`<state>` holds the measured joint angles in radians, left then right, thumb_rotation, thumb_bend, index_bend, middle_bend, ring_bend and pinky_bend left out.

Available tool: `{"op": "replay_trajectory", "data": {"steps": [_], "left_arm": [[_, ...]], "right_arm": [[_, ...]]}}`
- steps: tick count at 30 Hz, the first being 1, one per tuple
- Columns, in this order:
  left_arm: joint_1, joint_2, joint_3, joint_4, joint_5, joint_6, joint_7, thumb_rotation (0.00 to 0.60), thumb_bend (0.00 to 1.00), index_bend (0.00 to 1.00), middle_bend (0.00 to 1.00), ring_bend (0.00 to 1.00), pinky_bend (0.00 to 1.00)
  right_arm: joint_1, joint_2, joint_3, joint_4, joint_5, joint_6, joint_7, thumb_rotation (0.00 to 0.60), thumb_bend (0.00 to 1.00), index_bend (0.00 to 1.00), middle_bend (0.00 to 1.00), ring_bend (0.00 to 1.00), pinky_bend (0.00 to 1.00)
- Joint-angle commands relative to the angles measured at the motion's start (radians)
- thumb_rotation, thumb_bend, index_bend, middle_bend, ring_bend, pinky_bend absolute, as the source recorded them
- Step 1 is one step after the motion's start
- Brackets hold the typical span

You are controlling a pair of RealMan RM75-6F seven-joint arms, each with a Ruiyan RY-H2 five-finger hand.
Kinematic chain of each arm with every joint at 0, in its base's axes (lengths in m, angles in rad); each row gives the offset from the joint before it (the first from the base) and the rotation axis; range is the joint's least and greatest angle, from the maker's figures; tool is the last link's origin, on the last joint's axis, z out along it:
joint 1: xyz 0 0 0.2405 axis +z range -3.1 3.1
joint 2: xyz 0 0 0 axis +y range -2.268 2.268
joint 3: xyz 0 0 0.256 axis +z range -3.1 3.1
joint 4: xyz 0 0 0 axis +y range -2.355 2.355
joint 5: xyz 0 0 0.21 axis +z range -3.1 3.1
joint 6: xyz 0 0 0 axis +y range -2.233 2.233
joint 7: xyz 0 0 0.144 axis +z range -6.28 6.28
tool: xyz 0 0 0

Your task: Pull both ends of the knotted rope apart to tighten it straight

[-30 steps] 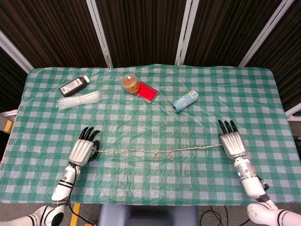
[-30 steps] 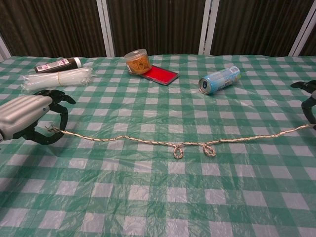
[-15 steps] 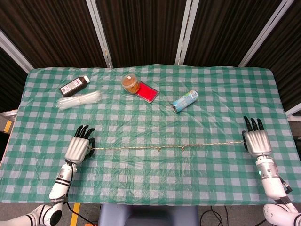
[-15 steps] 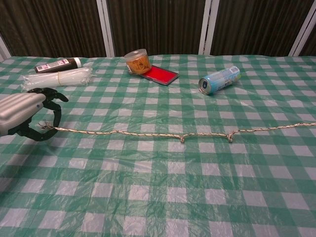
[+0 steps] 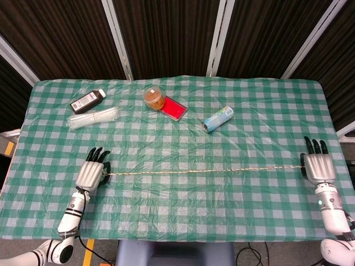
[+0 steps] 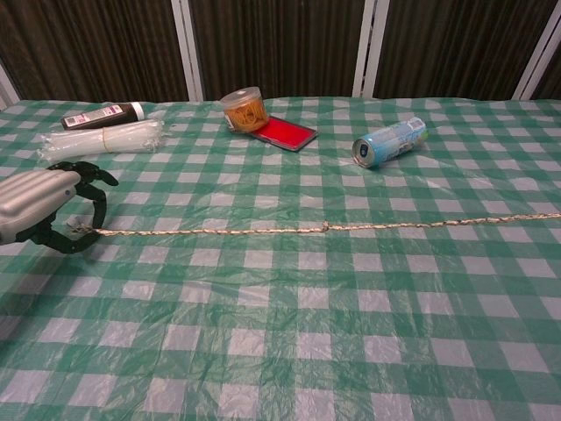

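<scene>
A thin beige rope (image 5: 205,171) (image 6: 263,230) runs taut and nearly straight across the front of the checked table, with one small tight knot (image 6: 326,226) near its middle. My left hand (image 5: 92,172) (image 6: 44,210) pinches the rope's left end close to the cloth. At the far right my right hand (image 5: 317,165) holds the other end; it is outside the chest view, where the rope runs off the right edge.
At the back left lie a dark bottle (image 5: 87,101) and a bundle of white straws (image 5: 93,118). A clear-lidded orange tub (image 5: 153,98) and a red flat box (image 5: 173,107) sit mid-back. A blue can (image 5: 218,119) lies on its side right of centre.
Both hands moved outward, left hand left and right hand right. The slack rope with two loose loops has drawn into a straight taut line with one small knot showing.
</scene>
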<state>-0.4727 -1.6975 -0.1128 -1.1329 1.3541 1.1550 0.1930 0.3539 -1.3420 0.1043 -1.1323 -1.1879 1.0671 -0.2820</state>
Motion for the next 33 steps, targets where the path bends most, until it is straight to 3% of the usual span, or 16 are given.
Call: {"op": "replay_trajectory", "data": {"steps": [1, 33], "left_arm": [[-0.002, -0.004, -0.001, 0.004, -0.002, -0.002, 0.001, 0.6, 0.41, 0.64, 0.15, 0.03, 0.05], [-0.021, -0.043, -0.002, 0.079, -0.029, -0.047, 0.016, 0.6, 0.41, 0.64, 0.15, 0.03, 0.05]], "right_arm": [[-0.001, -0.005, 0.001, 0.01, 0.0, -0.005, 0.009, 0.6, 0.55, 0.74, 0.03, 0.0, 0.0], [0.001, -0.08, -0.006, 0.154, -0.006, -0.072, 0.043, 0.6, 0.55, 0.74, 0.03, 0.0, 0.0]]}}
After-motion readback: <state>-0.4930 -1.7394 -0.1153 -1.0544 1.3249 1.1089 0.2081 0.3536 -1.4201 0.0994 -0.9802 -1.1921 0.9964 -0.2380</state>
